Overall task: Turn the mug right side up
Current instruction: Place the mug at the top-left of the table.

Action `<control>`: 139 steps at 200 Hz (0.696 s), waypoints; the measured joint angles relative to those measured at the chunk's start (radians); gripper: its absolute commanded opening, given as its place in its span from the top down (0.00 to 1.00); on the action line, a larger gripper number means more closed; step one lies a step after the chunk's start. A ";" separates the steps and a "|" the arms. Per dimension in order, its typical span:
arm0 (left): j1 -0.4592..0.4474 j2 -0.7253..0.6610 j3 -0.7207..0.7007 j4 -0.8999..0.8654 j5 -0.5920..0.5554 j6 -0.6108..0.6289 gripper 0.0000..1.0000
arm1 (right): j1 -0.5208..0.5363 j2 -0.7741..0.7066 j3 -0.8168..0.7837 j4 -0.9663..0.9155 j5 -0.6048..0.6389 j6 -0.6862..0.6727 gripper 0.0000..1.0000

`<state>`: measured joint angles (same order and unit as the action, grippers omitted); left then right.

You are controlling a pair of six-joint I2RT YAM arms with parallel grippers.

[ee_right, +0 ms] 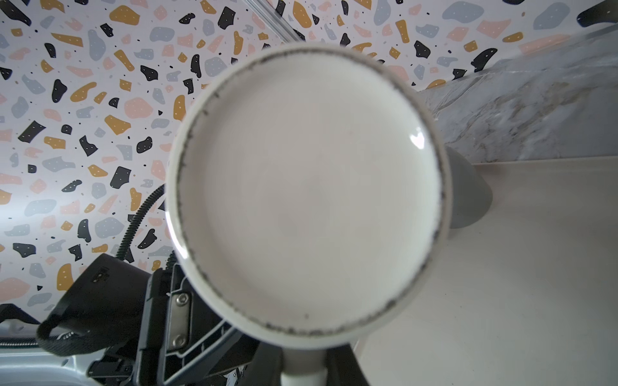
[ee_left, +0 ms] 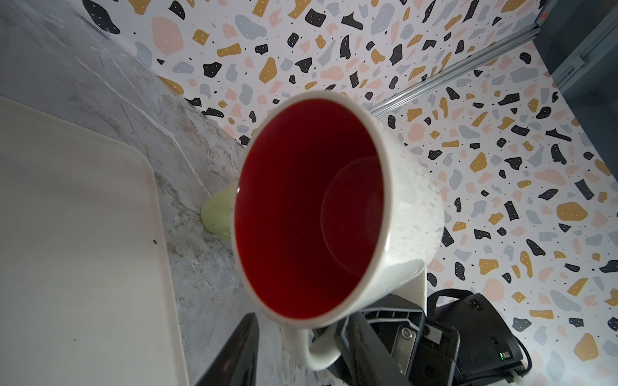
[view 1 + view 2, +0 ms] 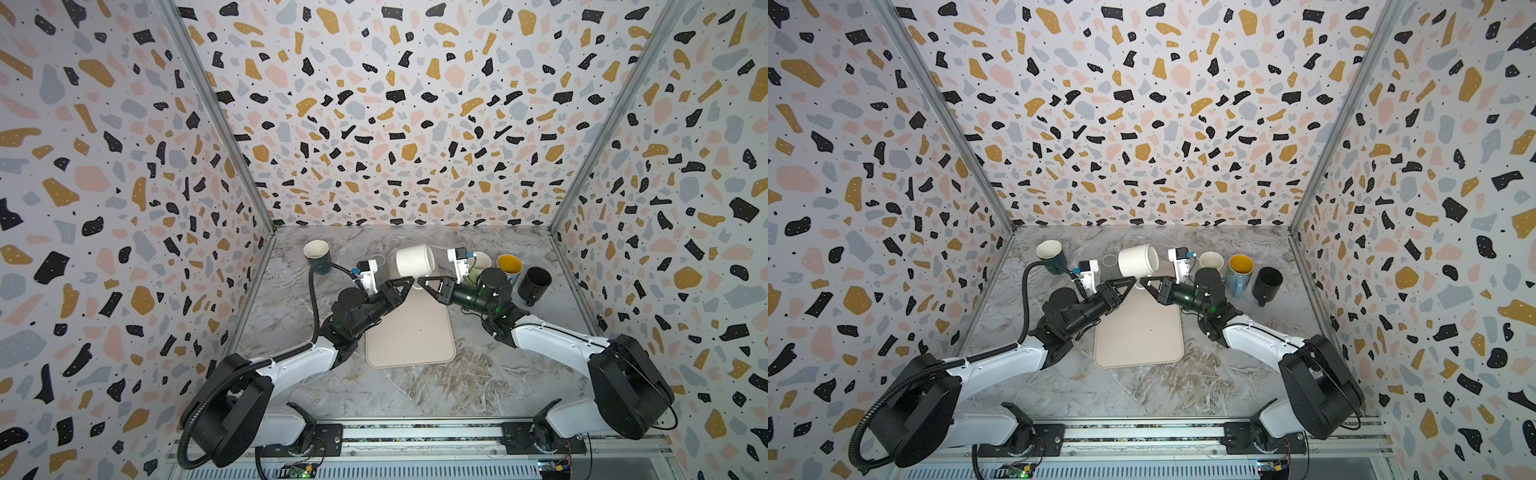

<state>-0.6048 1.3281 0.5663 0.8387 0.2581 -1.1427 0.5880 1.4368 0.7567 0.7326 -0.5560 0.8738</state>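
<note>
The white mug [image 3: 413, 259] is up in the air, lying on its side over the far end of the beige tray [image 3: 409, 336], clear of the marble desk [image 3: 415, 386]. The right gripper [image 3: 422, 283] has it by the handle [image 1: 302, 374], its jaws clamped close on that white loop. From that arm's wrist camera all you get is the mug's flat base, ringed with dark scuff marks. The mouth points the other way, towards the left arm, whose wrist camera looks straight into the red inside. The left gripper [image 3: 409, 283] has its nose right up against the right one, just below the mug. Its black fingers [image 2: 237, 354] stand apart on either side of the handle, with a gap showing, so it is not gripping anything. Along the back of the desk stand other mugs, all mouth up: a dark green mug [image 3: 318, 257] with a cream inside off to the left, then to the right a pale green mug [image 3: 480, 264] half hidden behind the right arm, a blue mug [image 3: 509, 268] with a yellow inside, and a black mug [image 3: 536, 284]. There may be a clear glass [image 3: 1111, 264] just left of the raised mug, though it is too faint to be sure.
</note>
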 measured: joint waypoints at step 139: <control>0.000 0.069 0.001 0.032 0.053 -0.027 0.71 | -0.002 0.044 0.000 0.024 -0.021 0.019 1.00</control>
<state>-0.6048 1.3968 0.5671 0.8707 0.3107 -1.1702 0.5865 1.4807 0.7567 0.7567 -0.5770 0.8928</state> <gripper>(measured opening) 0.294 0.180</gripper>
